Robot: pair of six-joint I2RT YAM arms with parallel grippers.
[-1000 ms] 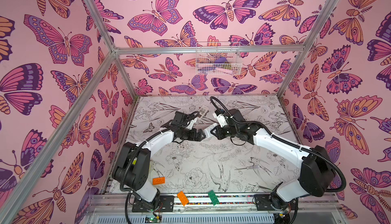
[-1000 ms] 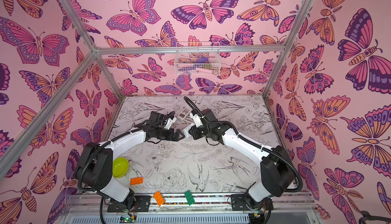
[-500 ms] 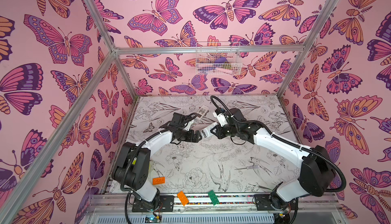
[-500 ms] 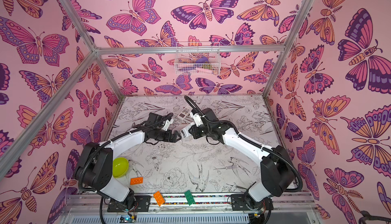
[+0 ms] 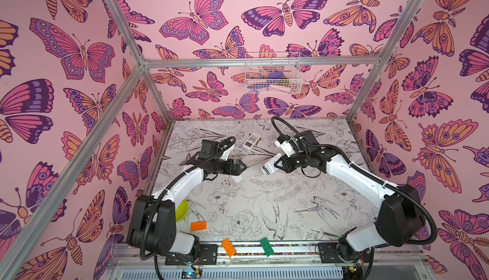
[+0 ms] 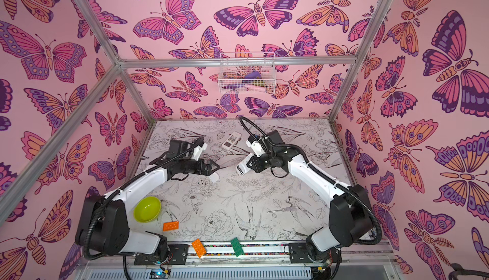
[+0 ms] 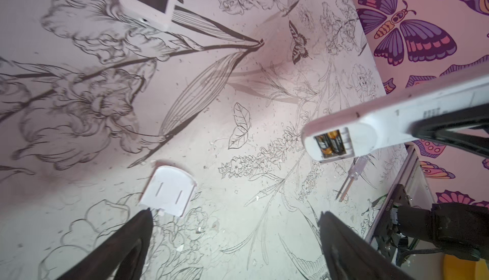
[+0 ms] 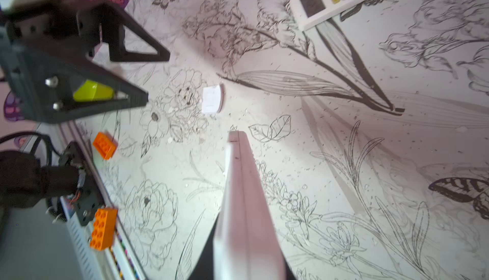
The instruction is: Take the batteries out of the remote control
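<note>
Cover (image 7: 168,191) lies detached. Two batteries (image 7: 329,143) sit in the remote (image 7: 370,127), which the right gripper (image 5: 277,162) clamps. Left gripper (image 5: 243,166) is spread, empty. Extraction not yet done.

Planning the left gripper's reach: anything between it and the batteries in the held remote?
Nothing visible. The cover lies on the table, the batteries sit exposed in the held remote, and only air separates them from the open left gripper.
</note>
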